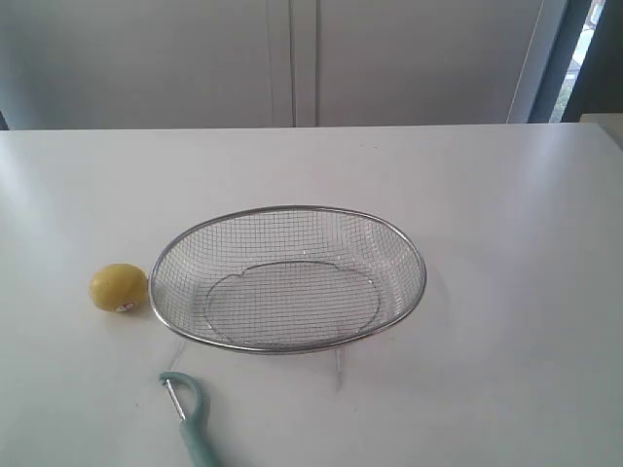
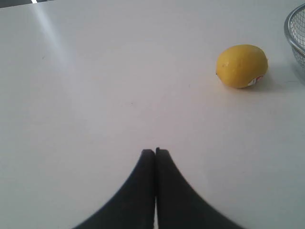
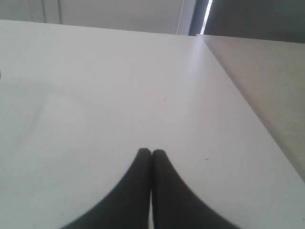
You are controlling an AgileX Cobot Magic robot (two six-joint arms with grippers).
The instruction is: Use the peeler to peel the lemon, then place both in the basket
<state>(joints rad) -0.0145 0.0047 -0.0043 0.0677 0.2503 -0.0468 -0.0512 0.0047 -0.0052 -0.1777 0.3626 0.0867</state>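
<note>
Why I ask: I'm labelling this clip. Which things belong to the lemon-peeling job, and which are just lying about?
Job: lemon, peeler, basket, plus the left gripper and right gripper, both shut.
Lying about: nothing loose that I can see; only the white table under it all.

- A white, smooth worktop (image 1: 506,292) fills most of the exterior view, with soft light sheen across it
- Pale wall panels (image 1: 409,58) with vertical seams stand behind its far edge
- A dark upright frame (image 1: 569,58) rises at the far right corner
- A greyer surface (image 3: 267,86) adjoins the worktop's side edge
</note>
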